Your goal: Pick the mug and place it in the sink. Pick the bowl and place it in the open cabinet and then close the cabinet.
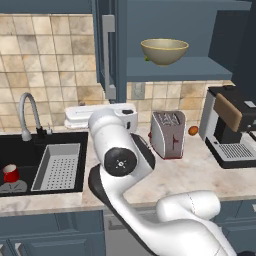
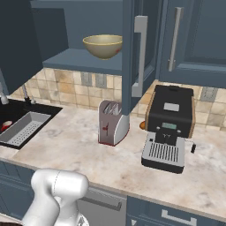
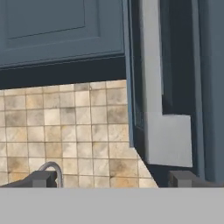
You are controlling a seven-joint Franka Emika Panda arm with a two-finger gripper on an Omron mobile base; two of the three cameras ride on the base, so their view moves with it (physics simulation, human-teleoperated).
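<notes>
A: Starting at the left, what sits in the sink [image 1: 30,142]?

B: The red mug [image 1: 11,173] lies at the basin's near left corner, beside the drain, with the grey tray [image 1: 59,167] to its right and the faucet [image 1: 26,114] curving up behind.

A: And moving right?

B: The arm's white bulk rises in front of the counter [image 1: 200,170]. Above it hangs the open cabinet [image 1: 175,67], its left door swung out edge-on with the silver handle [image 1: 109,57] facing left.

A: Where is the bowl?

B: The bowl [image 1: 164,51] rests upright on the cabinet shelf, towards the shelf's left half. Something small and green pokes out at its left foot; what it is cannot be made out.

A: The gripper?

B: In the hand view the gripper [image 3: 113,178] looks up at the door edge, the handle [image 3: 168,138] just above its right tip. The fingers [image 3: 41,178] stand spread as wide as they go, holding nothing and touching nothing.

A: Further right on the counter?

B: The toaster [image 1: 168,134] stands below the shelf, a small orange thing [image 1: 193,130] just beside it, then the coffee machine [image 1: 231,127] at the far right.
</notes>
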